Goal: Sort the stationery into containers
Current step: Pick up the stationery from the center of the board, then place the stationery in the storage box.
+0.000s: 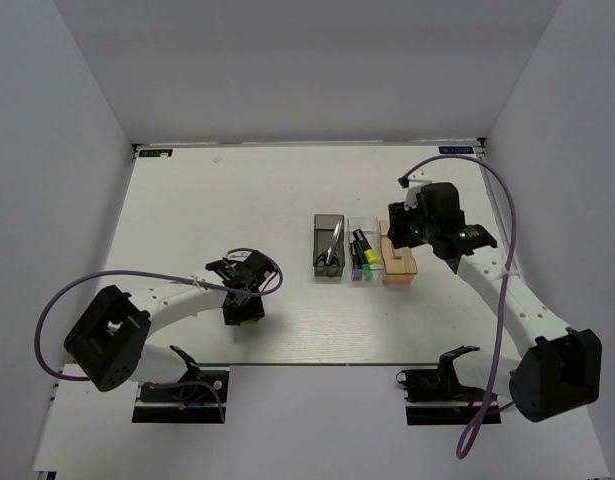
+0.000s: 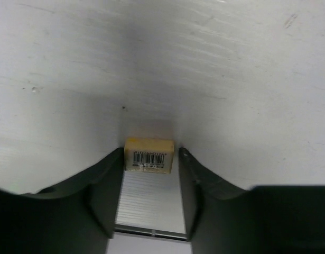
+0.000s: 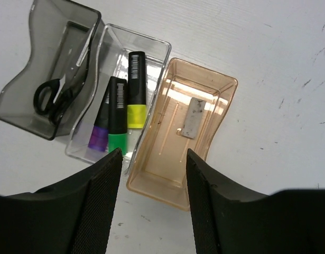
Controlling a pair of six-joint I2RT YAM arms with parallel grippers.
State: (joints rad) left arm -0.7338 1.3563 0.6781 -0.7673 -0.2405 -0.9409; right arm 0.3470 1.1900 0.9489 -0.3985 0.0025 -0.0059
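Note:
A beige eraser (image 2: 149, 154) with a barcode label lies on the white table. My left gripper (image 2: 151, 159) is closing on it, a fingertip beside each end; from above this gripper (image 1: 243, 305) is at the left-centre of the table. My right gripper (image 3: 153, 159) hangs open and empty over the far end of the tan-orange bin (image 3: 167, 174), where a grey eraser (image 3: 194, 117) lies. The clear bin (image 3: 151, 47) holds the yellow (image 3: 136, 90), green (image 3: 118, 119) and purple (image 3: 100, 127) highlighters. Black-handled scissors (image 3: 54, 98) lie in the dark grey bin (image 3: 25, 95).
The three bins (image 1: 363, 250) stand side by side right of the table's centre, under the right arm's wrist (image 1: 427, 222). White walls enclose the table on three sides. Purple cables loop from both arms.

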